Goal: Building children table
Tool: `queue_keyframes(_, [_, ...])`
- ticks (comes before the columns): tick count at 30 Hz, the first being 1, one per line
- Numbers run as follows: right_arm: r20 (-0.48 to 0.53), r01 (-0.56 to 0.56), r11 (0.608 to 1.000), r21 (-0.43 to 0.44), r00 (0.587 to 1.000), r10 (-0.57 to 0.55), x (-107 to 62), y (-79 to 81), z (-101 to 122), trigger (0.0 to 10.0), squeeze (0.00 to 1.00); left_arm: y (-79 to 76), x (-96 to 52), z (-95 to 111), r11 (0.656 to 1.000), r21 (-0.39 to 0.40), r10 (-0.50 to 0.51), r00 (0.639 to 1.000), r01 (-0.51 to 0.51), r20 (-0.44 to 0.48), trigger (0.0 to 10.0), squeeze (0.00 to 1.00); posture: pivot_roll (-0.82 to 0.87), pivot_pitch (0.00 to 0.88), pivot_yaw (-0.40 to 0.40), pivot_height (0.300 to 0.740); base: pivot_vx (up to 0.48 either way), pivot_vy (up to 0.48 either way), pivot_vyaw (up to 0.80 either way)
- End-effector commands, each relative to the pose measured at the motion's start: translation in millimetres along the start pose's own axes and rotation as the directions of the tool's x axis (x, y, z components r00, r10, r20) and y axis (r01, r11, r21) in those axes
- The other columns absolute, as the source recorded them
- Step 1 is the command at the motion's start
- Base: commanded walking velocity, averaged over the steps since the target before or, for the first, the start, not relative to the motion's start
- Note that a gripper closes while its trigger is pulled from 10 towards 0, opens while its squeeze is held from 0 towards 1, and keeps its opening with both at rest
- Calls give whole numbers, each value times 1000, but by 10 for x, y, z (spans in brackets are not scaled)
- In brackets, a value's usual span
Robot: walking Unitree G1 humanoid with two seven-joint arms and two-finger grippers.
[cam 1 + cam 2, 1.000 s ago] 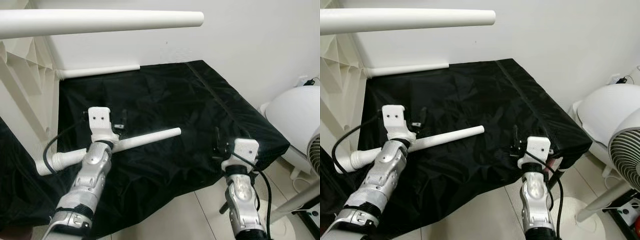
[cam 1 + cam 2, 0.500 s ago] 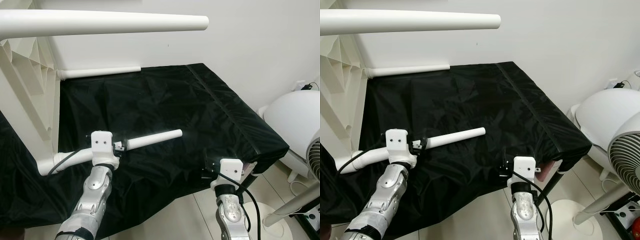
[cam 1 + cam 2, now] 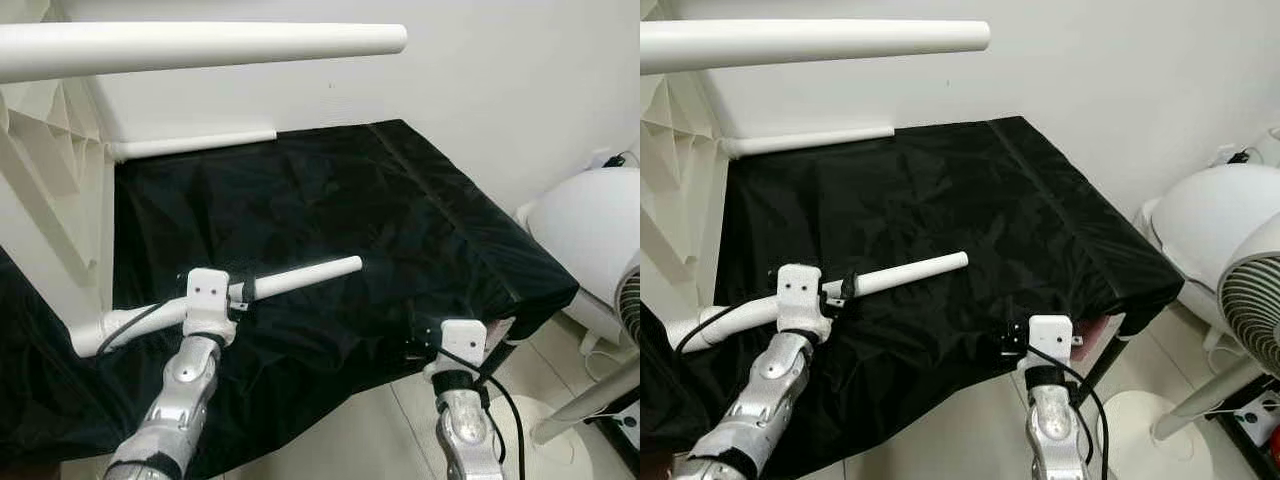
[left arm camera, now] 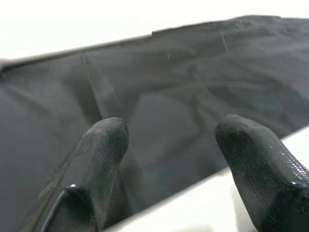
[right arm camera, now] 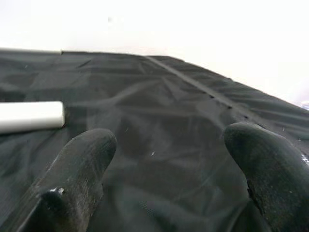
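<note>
I am looking down at a black cloth point(image 3: 330, 230) draped over a raised surface that stands in a corner against a white wall point(image 3: 500, 70).

A white table leg point(image 3: 290, 278) lies on the cloth near its front edge, toward the left, its rounded free end pointing to the right. My left gripper point(image 3: 240, 291) is at this leg, about halfway along it. In the left wrist view its two black fingers point(image 4: 96, 159) are spread apart, with the white leg running under them; I cannot tell whether they touch it.

My right gripper point(image 3: 412, 350) sits at the front edge of the cloth near its right corner. In the right wrist view its fingers point(image 5: 82, 164) are also spread wide with nothing between them, and the leg's tip lies well off to one side.

A second white leg point(image 3: 200, 144) lies along the back edge of the cloth, against the wall. A third white leg point(image 3: 200, 48) juts across the top of my view, above the cloth. A white fan point(image 3: 1240, 280) stands on the floor to the right.
</note>
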State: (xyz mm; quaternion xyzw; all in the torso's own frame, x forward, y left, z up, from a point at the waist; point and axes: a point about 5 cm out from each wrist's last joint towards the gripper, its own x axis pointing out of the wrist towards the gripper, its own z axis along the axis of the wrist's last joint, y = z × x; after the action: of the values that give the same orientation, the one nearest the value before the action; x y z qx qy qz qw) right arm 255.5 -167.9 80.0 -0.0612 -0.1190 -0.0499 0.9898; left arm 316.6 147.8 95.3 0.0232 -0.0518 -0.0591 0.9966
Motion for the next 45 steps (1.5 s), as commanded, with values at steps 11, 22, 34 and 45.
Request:
queue_keyframes(11, [5, 110, 993, 29, 994, -111, 29, -79, 84, 10000, 0, -160, 114, 82, 998, -21, -63, 998, 64, 19, 10000, 0, -51, 36, 89, 740, 0, 0, 0])
queue_keyframes(22, [13, 45, 999, 5, 999, -45, 87, -24, 122, 10000, 0, -137, 151, 127, 999, 1, -40, 998, 40, 40, 10000, 0, -34, 25, 57, 740, 0, 0, 0])
queue_keyframes(34, [13, 29, 1000, 11, 1000, -29, 112, -17, 157, 10000, 0, -70, 69, 167, 998, 51, -45, 997, 42, 67, 10000, 0, 10, 58, 14, 740, 0, 0, 442])
queue_keyframes(45, [7, 12, 999, 39, 1000, -12, 139, 43, 161, 10000, 0, -19, 59, 228, 996, 84, -38, 996, 31, 79, 10000, 0, 30, 55, 5, 740, 0, 0, 0])
